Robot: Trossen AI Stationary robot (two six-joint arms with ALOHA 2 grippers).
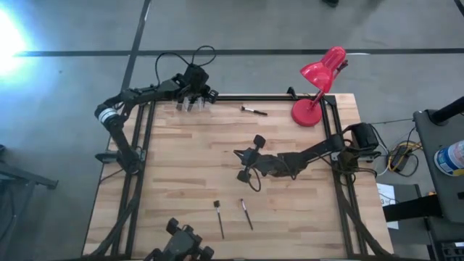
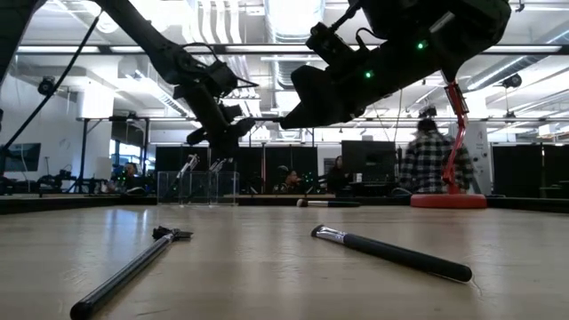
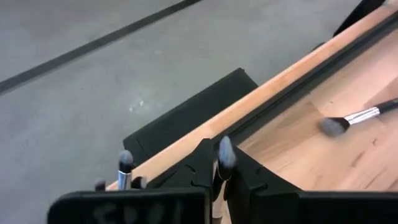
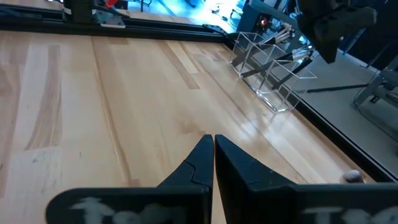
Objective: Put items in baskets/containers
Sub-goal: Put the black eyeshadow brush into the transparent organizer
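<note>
Two makeup brushes lie closest to my low camera: one brush [image 2: 129, 269] with its bristle head pointing away, and a second brush [image 2: 391, 252] beside it, angled across the worktop [image 1: 181, 167]. From above I see them as a pair near the front edge, the first brush [image 1: 218, 217] just beside the second [image 1: 246, 214], both well apart from the clear containers [image 1: 190, 105].

I use those containers as my landmark. They sit at the far edge of the worktop, a joined row of transparent compartments [image 4: 267, 74] with several dark brushes already standing tilted inside them. My left pincer [image 1: 197, 90] hangs directly over the containers. Its wrist camera shows the pincer [image 3: 219, 177] closed narrowly on a grey-tipped brush [image 3: 224, 154], held upright between the fingers. Another brush tip [image 3: 125, 160] stands just beside it.

A third loose brush [image 1: 254, 110] lies along the far edge, near the containers on the side toward the red lamp [image 1: 317, 83]; the left wrist camera catches it [image 3: 357, 117] lying flat on the wood.

My right pincer [image 1: 246, 163] hovers over the middle of the worktop, well apart from the containers. Its fingers [image 4: 196, 165] are pressed together and hold nothing.

A person in a checked shirt [image 2: 433, 164] stands in the room beyond.
</note>
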